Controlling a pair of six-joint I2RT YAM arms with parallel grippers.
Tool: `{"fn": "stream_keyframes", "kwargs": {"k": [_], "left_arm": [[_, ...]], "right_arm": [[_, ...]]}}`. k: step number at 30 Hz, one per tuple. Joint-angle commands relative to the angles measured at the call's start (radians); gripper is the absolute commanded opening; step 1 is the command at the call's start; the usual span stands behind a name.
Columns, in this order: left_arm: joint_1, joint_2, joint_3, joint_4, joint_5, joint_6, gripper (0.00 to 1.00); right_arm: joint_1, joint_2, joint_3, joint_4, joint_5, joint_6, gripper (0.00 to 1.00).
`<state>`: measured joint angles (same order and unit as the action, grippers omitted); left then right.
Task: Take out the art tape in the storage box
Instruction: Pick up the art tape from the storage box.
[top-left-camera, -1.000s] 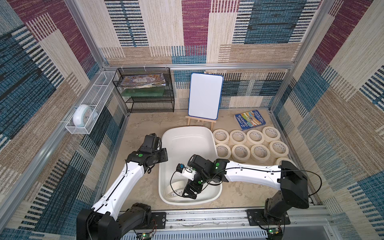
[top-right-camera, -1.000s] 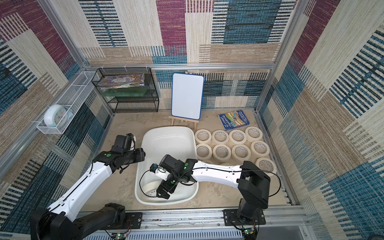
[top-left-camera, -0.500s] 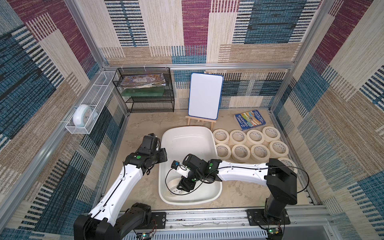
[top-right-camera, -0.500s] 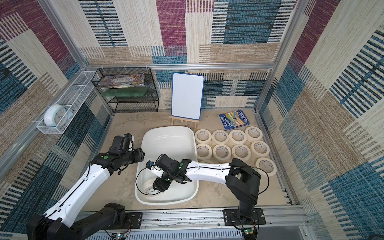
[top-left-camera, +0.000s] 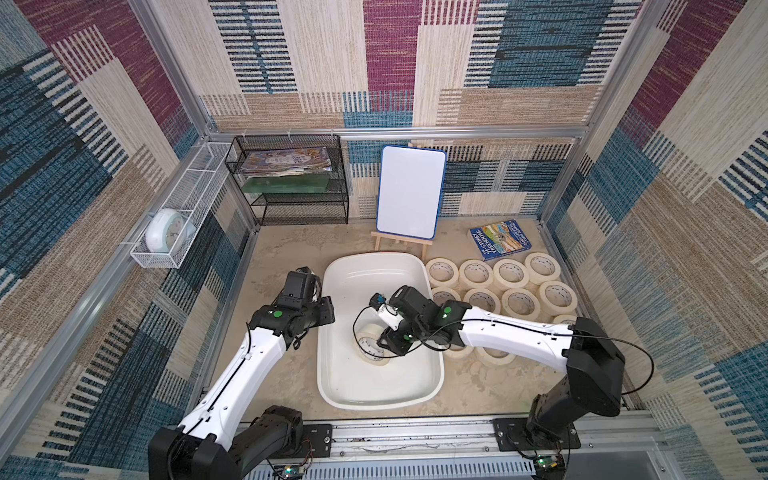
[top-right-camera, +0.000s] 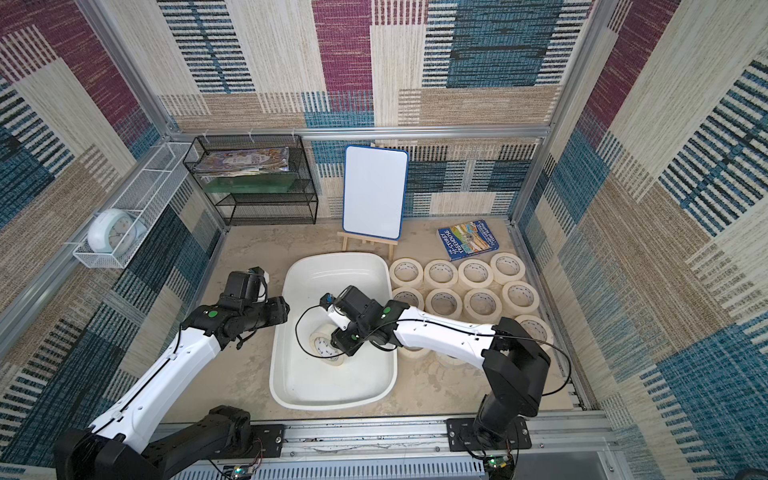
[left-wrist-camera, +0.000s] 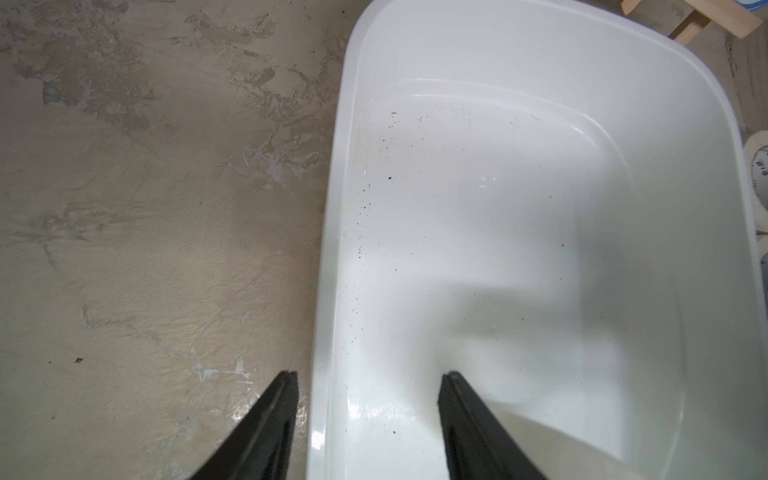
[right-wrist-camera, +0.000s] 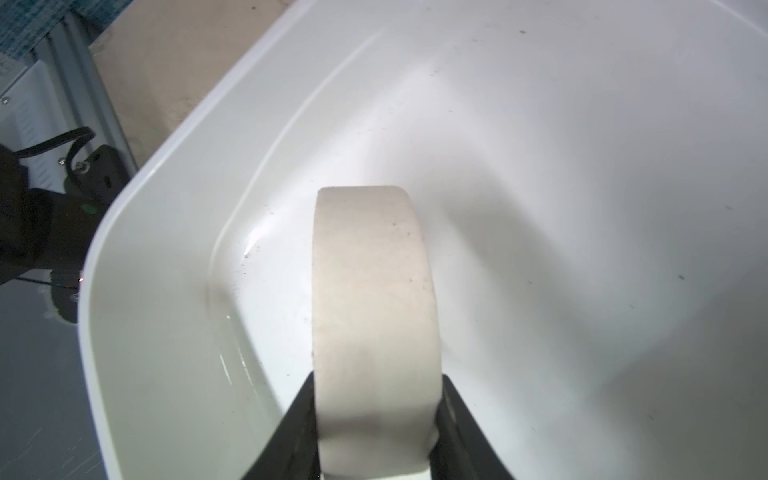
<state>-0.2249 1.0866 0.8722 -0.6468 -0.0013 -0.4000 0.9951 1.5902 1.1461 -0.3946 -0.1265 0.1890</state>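
The storage box (top-left-camera: 376, 256) (top-right-camera: 332, 256) is a white tub in the middle of the table. One cream art tape roll (top-left-camera: 369, 345) (top-right-camera: 323, 345) (right-wrist-camera: 374, 291) stands on edge inside it, off the floor of the tub or just tilted; I cannot tell which. My right gripper (top-left-camera: 385, 344) (top-right-camera: 340, 343) (right-wrist-camera: 376, 380) is shut on this roll, one black finger on each flat side. My left gripper (top-left-camera: 327, 311) (top-right-camera: 285, 309) (left-wrist-camera: 368, 376) stands open astride the box's left rim (left-wrist-camera: 332, 266), one finger outside and one inside, clear of the plastic.
Several tape rolls (top-left-camera: 482, 275) (top-right-camera: 442, 274) lie in rows on the table right of the box, two more under my right arm (top-left-camera: 494, 356). A whiteboard on an easel (top-left-camera: 409, 193), a blue book (top-left-camera: 500, 240) and a black mesh shelf (top-left-camera: 291, 183) stand behind.
My right gripper has slid toward the box's far end and closed on the tape roll, which now stands on edge. The left arm has hardly moved.
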Motion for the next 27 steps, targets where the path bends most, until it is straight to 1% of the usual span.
{"fn": "stream_keyframes", "kwargs": {"k": [1, 3, 5, 8, 10, 13, 16, 18, 19, 21, 22, 24, 26, 27], "left_arm": [[0.001, 0.005, 0.001, -0.002, -0.007, 0.006, 0.59], [0.001, 0.010, -0.004, 0.008, -0.006, 0.008, 0.60], [0.001, 0.021, 0.000, 0.011, -0.001, 0.008, 0.60], [0.001, 0.039, 0.001, 0.024, 0.009, 0.009, 0.60], [0.001, 0.049, -0.003, 0.039, 0.017, 0.008, 0.60], [0.001, 0.076, 0.001, 0.056, 0.035, 0.004, 0.60], [0.001, 0.084, 0.006, 0.055, 0.041, 0.003, 0.60], [0.001, 0.064, 0.009, 0.046, 0.040, 0.008, 0.60], [0.000, 0.045, 0.012, 0.041, 0.052, 0.018, 0.60], [-0.003, -0.004, 0.014, 0.041, 0.107, 0.030, 0.61], [-0.007, -0.032, 0.017, 0.047, 0.156, 0.030, 0.62], [-0.018, -0.072, 0.024, 0.071, 0.290, 0.026, 0.65], [-0.047, -0.078, 0.036, 0.094, 0.442, 0.054, 0.73], [-0.065, -0.071, 0.051, 0.077, 0.462, 0.069, 0.74]], "right_arm": [[-0.069, -0.083, -0.040, -0.044, -0.022, 0.052, 0.00], [-0.118, -0.156, -0.071, -0.068, 0.011, 0.096, 0.00], [-0.161, -0.221, -0.083, -0.108, 0.037, 0.110, 0.00], [-0.239, -0.318, -0.093, -0.168, 0.043, 0.129, 0.00], [-0.284, -0.377, -0.120, -0.155, 0.026, 0.145, 0.00], [-0.307, -0.384, -0.139, -0.108, -0.041, 0.159, 0.00], [-0.308, -0.328, -0.134, -0.037, -0.174, 0.159, 0.00], [-0.307, -0.288, -0.125, 0.037, -0.262, 0.179, 0.00], [-0.308, -0.271, -0.113, 0.058, -0.286, 0.186, 0.00], [-0.309, -0.222, -0.069, 0.078, -0.320, 0.199, 0.00], [-0.310, -0.200, -0.050, 0.083, -0.340, 0.198, 0.00], [-0.312, -0.146, -0.008, 0.094, -0.383, 0.195, 0.00], [-0.315, -0.090, 0.044, 0.080, -0.430, 0.174, 0.00], [-0.317, -0.067, 0.066, 0.071, -0.447, 0.161, 0.00]]}}
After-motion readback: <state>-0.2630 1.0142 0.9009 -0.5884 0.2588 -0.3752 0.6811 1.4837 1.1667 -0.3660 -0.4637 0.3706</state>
